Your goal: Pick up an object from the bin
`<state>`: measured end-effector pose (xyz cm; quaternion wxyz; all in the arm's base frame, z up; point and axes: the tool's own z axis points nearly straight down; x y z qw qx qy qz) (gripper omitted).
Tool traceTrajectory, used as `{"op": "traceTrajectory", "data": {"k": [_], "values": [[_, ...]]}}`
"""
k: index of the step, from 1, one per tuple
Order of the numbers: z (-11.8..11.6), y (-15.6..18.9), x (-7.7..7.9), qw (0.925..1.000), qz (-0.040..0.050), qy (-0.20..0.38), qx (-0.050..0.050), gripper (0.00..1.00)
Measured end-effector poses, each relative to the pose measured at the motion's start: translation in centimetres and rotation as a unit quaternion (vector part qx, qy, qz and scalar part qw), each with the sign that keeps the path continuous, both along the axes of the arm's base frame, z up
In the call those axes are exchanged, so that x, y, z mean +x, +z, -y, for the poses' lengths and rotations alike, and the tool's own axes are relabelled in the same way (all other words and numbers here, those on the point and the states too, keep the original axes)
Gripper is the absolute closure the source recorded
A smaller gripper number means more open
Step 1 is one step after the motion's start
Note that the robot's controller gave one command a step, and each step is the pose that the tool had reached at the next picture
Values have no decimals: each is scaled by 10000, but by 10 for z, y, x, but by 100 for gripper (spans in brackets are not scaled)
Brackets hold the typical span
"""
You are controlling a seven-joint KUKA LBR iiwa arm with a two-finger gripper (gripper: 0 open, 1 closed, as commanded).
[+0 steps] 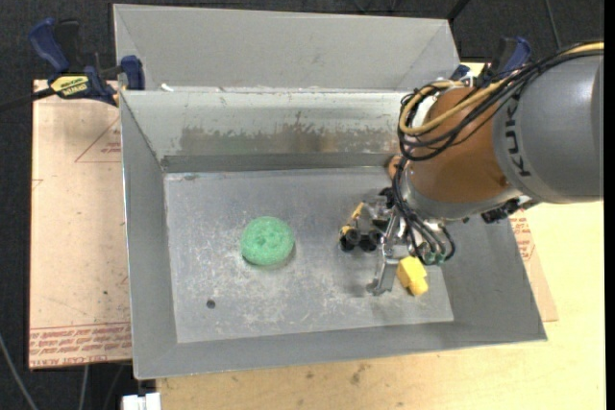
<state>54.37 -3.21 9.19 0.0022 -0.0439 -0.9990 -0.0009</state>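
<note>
Yellow block: small, near-right part of grey bin, just beside tip of hand. Hand low over bin floor, arm entering from right; released or clenched, cannot tell. Green round sponge: left of hand, slightly farther, mid-floor, well apart.

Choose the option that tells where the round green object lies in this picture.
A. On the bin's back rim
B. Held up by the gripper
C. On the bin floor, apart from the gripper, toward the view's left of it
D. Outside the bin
C: the round green object rests on the floor of the bin, with bare metal between it and the gripper to the view's right.
</note>
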Motion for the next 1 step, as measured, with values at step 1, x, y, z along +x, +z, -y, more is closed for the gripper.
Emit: {"op": "traceTrajectory", "data": {"k": [1], "values": [[0,-9,29,9967,37,809,-8,0]]}}
